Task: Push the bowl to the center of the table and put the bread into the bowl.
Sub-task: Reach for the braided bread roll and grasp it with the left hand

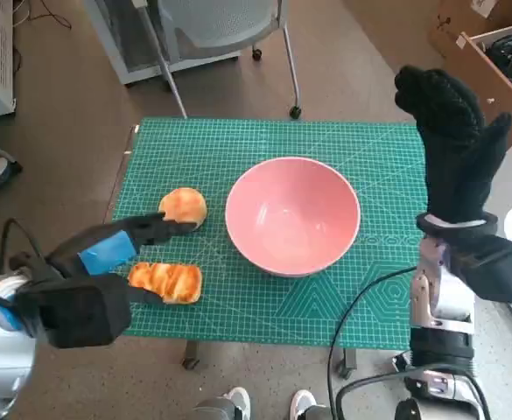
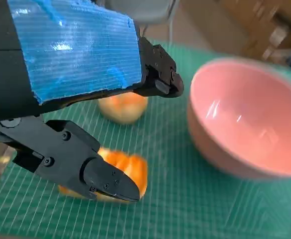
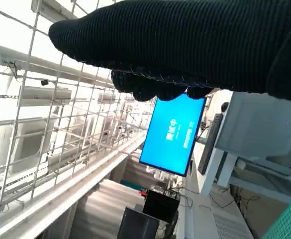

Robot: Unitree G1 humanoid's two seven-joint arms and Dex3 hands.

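Note:
A pink bowl [image 1: 292, 214] stands empty near the middle of the green mat [image 1: 264, 140]. To its left lie a round bun [image 1: 183, 206] and, nearer me, a flat toasted bread [image 1: 166, 282]. My left hand [image 1: 107, 254] hovers low between the two breads with its fingers spread; one fingertip [image 1: 178, 229] reaches the bun's near edge. In the left wrist view the left hand [image 2: 75, 64] holds nothing, with the bun [image 2: 123, 107], the flat bread [image 2: 133, 169] and the bowl [image 2: 244, 119] beyond it. My right hand [image 1: 452, 144] is raised upright off the table's right side, empty; the glove [image 3: 185, 45] shows against a distant room.
A grey chair [image 1: 220, 26] stands behind the table and a cardboard box [image 1: 492, 52] at the back right. A person's shoes [image 1: 234, 402] show at the table's front edge. A black cable [image 1: 361, 306] loops beside my right forearm.

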